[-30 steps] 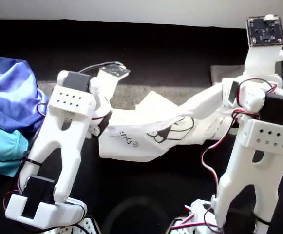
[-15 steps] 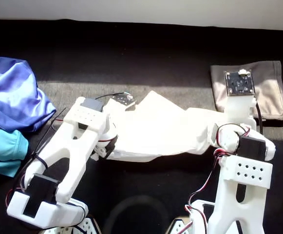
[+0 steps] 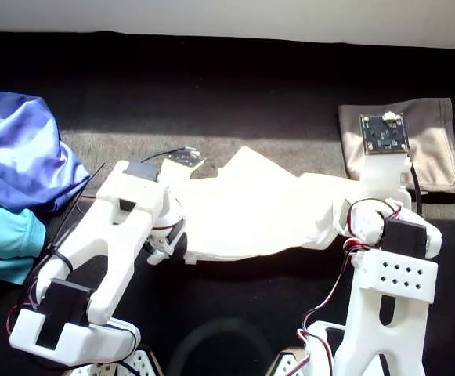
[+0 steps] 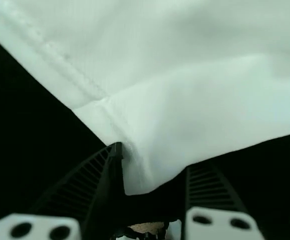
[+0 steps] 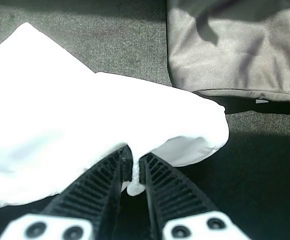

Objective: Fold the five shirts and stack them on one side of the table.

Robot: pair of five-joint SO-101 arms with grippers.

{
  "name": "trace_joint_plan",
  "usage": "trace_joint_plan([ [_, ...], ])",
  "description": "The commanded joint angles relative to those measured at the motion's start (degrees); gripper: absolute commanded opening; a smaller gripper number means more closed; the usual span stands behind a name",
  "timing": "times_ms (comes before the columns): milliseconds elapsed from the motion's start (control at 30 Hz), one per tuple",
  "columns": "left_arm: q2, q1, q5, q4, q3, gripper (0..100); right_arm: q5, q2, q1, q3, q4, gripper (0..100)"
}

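Dark cloth covers the surface (image 3: 235, 78), and across its middle the white shirt (image 3: 250, 211) lies with its long axis running side to side, from one arm to the other. Your right gripper (image 5: 135, 152) is at the shirt's right end, its fingers closed to a narrow slit with a fold of white fabric pinched between them. Your left gripper (image 4: 154, 157) is at the opposite end; its fingers stand well apart, and a hemmed corner of the shirt lies in the gap, touching one finger but not clamped. So the cloth is held at one end only. A folded grey shirt (image 3: 438, 153) sits just beyond the right gripper, toward the far side, while a pile of blue shirts (image 3: 16, 157) lies well apart on the left. The right arm is the nearer one to the grey shirt, so any carry toward that stack looks like it should lead from there.
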Motion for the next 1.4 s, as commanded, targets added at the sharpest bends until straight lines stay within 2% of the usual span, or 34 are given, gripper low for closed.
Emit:
trace_joint_plan([
  [0,-0.7,-0.4,0.6,-1.3,1.6,6,-0.2,-1.8,-0.2,-0.4,-0.7,0.6],
  [33,-0.8,-0.5,0.6,-1.2,1.5,0,-0.2,-1.9,-0.2,-0.4,-0.7,0.6],
  [200,-0.9,-0.5,0.7,2.9,-3.6,1,-0.2,-1.8,-0.2,-0.5,-0.9,0.6],
  [433,-0.9,-0.4,0.6,17.5,-27.1,1,-0.2,-1.6,-0.2,-4.0,-7.2,0.6],
  [600,-0.9,-0.5,0.4,28.5,-48.7,1,0.1,1.1,0.3,-19.2,-4.0,0.6],
  [733,-2.2,-2.4,-0.8,30.2,-60.4,1,0.4,8.2,2.3,-36.6,2.5,0.6],
  [900,-7.7,-6.6,-2.5,30.2,-63.4,1,0.4,16.2,6.0,-56.6,8.7,0.6],
  [1033,-13.6,-9.1,-3.4,30.2,-63.7,1,0.4,19.9,6.1,-67.1,12.7,0.6],
  [1367,-26.3,-9.9,-6.9,28.9,-63.8,1,2.5,21.3,5.9,-79.0,12.9,0.6],
])
